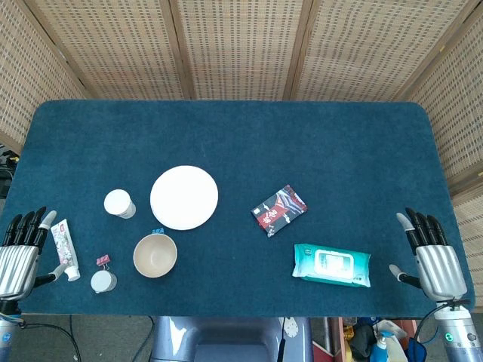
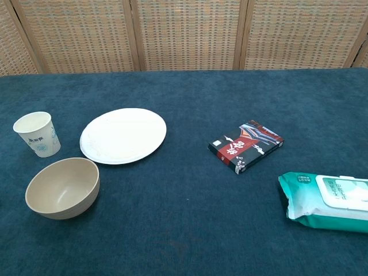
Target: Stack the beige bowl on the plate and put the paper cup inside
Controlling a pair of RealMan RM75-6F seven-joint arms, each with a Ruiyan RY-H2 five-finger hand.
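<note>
The beige bowl (image 1: 155, 255) (image 2: 62, 187) sits upright and empty on the blue table, just in front of the white plate (image 1: 184, 197) (image 2: 123, 135). The white paper cup (image 1: 119, 204) (image 2: 37, 134) stands upright to the left of the plate. My left hand (image 1: 23, 253) hovers at the table's left front corner, fingers apart, holding nothing. My right hand (image 1: 432, 254) is at the right front corner, also with fingers spread and empty. Neither hand shows in the chest view. Both hands are far from the bowl, plate and cup.
A toothpaste tube (image 1: 66, 249) lies beside my left hand, with a small pink clip (image 1: 103, 261) and a small round tin (image 1: 103, 281) near it. A dark red packet (image 1: 279, 210) (image 2: 246, 145) and a teal wet-wipes pack (image 1: 331, 264) (image 2: 326, 201) lie on the right half.
</note>
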